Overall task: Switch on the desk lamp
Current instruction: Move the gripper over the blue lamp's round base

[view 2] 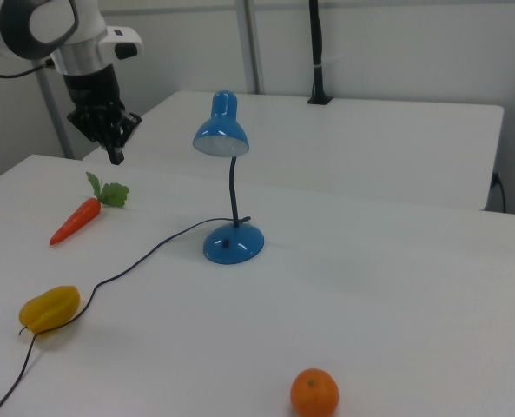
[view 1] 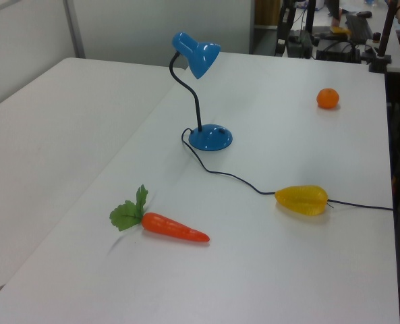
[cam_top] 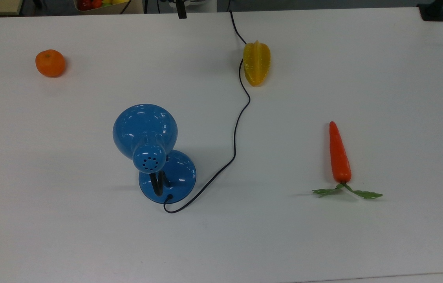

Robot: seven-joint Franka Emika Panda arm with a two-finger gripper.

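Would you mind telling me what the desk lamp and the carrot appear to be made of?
The desk lamp looks like painted metal with a glossy blue finish: sharp bright highlights sit on its shade and domed base, though hard plastic is possible. Its neck is matt black. The carrot looks like moulded plastic, uniformly orange and faintly shiny, with thin green leaves that seem artificial.

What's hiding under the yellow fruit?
The lamp's black cord runs to the yellow fruit and comes out the far end in the left view; the part between is covered.
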